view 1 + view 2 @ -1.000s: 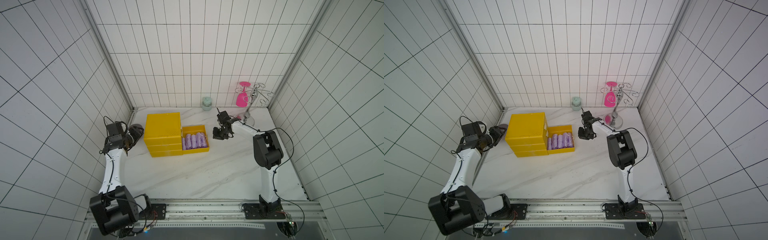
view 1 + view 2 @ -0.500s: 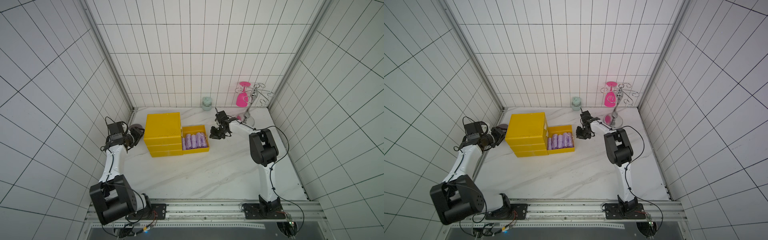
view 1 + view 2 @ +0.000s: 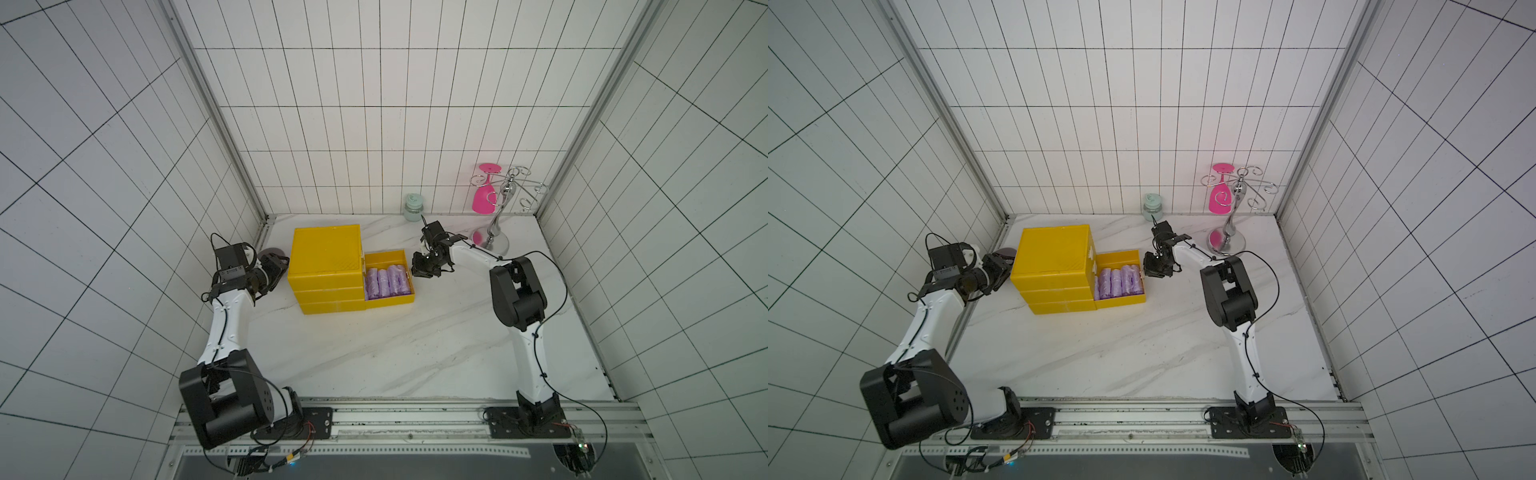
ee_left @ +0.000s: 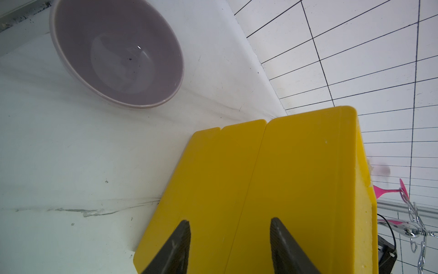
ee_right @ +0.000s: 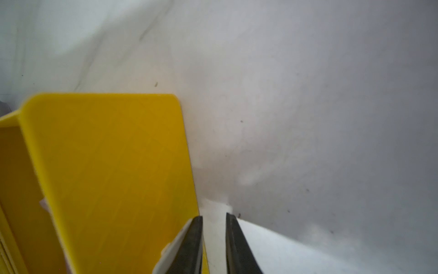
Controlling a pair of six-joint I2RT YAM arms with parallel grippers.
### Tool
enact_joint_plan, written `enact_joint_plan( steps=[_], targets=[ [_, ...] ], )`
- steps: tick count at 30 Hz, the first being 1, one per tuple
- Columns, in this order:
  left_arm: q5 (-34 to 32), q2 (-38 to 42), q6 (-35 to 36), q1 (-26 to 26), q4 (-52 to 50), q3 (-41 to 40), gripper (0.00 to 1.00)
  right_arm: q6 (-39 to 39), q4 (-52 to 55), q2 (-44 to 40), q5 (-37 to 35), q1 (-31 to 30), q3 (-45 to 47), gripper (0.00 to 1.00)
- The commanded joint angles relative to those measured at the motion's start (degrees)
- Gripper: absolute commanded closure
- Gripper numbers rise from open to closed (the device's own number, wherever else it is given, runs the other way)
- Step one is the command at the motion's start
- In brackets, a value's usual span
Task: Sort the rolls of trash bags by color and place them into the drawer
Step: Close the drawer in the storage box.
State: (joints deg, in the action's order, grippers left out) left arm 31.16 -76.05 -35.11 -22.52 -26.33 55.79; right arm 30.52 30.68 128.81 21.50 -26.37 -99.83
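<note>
Several lilac rolls of trash bags (image 3: 386, 282) (image 3: 1117, 282) lie side by side in a drawer (image 3: 390, 301) pulled out of the yellow cabinet (image 3: 326, 253) (image 3: 1054, 249) toward the right. My right gripper (image 3: 420, 272) (image 3: 1152, 270) (image 5: 214, 220) hangs just outside the drawer's yellow end wall (image 5: 106, 166). Its jaws are a narrow gap apart with nothing between them. My left gripper (image 3: 279, 268) (image 3: 1000, 266) (image 4: 230, 227) is at the cabinet's opposite side, jaws wide apart against the yellow wall and holding nothing. No green or blue rolls show.
An empty lilac bowl (image 4: 113, 47) (image 3: 270, 251) sits between the left arm and the back left corner. At the back stand a pale green jar (image 3: 413, 208) and a chrome rack (image 3: 498, 216) with a pink glass (image 3: 484, 195) hanging on it. Tiled walls close three sides.
My left gripper has barely moved at the cabinet's side. The right gripper has shifted a little toward the drawer's end wall.
</note>
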Motion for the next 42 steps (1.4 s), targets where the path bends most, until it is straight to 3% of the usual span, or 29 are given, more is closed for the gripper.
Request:
enact_joint_plan(
  steps=[1, 22, 29, 42],
  targets=[
    [1.9, -0.7, 0.7, 1.6, 0.9, -0.1, 0.47, 1.1, 0.5, 1.9, 1.3, -2.1, -3.5, 0.79],
    [2.1, -1.4, 0.6, 2.8, 1.8, -1.1, 0.46, 6.9, -1.9, 7.7, 6.6, -10.6, -11.7, 0.79],
    [2.1, -2.4, 0.5, 3.1, 2.1, -1.0, 0.46, 13.0, -10.1, 7.6, 12.8, -11.4, -8.1, 0.79],
    [0.0, -6.0, -0.6, 8.3, 3.5, 0.1, 0.46, 16.9, -19.0, 2.3, 15.2, -13.1, 1.8, 0.79]
  ],
)
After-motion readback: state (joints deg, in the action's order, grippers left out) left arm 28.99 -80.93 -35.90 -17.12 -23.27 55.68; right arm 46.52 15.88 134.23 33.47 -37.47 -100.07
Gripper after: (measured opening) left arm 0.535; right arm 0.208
